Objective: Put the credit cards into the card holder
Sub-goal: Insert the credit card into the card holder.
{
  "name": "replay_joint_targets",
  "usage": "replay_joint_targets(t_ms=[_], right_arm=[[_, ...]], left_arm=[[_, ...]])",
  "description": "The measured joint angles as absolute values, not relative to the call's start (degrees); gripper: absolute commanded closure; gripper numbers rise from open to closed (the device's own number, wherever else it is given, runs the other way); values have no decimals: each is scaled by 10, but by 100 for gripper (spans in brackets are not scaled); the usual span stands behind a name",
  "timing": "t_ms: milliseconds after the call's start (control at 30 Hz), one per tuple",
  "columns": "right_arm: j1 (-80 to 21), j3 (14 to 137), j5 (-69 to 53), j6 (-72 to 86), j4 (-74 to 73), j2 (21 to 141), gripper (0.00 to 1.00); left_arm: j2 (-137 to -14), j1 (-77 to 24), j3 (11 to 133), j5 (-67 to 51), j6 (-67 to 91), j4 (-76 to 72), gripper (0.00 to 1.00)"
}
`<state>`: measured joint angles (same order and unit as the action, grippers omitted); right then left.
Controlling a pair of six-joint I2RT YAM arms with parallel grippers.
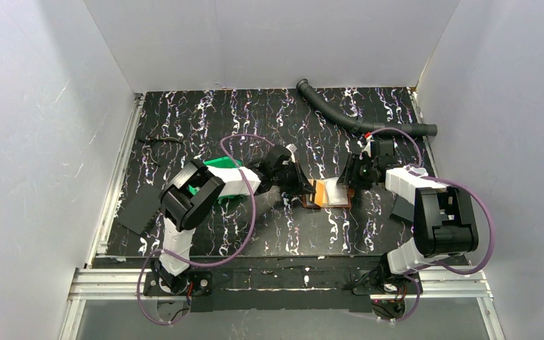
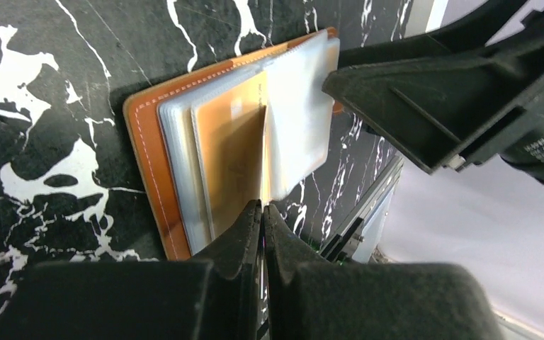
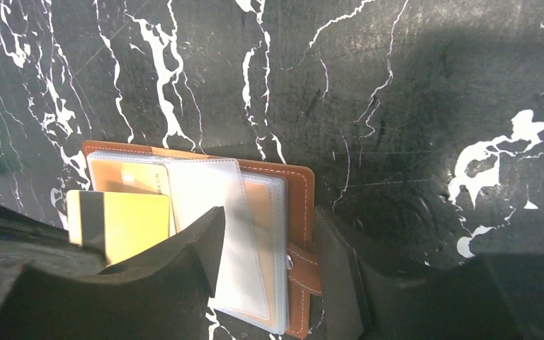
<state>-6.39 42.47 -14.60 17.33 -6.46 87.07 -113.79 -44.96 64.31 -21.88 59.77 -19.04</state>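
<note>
From above, one small brown leather folding card holder (image 1: 329,193) lay open in the middle of the black, white-veined table (image 1: 205,120), between the left gripper (image 1: 299,180) and the right gripper (image 1: 352,176). One green plastic bin (image 1: 221,163), one black ribbed hose (image 1: 340,117) and two flat black sheets (image 1: 138,209) were also there. White walls (image 1: 269,42) closed three sides.

Only the left wrist view showed the left fingers (image 2: 244,227) pressed together on one thin yellow plastic credit card (image 2: 263,156), seen by its edge. Under it a second, orange-tan card (image 2: 227,163) sat in a pocket.

The right wrist view showed the yellow card's face with a dark stripe. It also showed the right fingers (image 3: 191,248) apart, standing on both sides of the holder's edge with the snap tab (image 3: 304,265).
</note>
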Motion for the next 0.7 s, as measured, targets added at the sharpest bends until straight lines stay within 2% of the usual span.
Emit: replay_joint_targets(t_ms=[700], right_arm=[[-60,417,-170,176,-40,875,45]], left_arm=[[-1166,-455,656,-217,628,-199,100]])
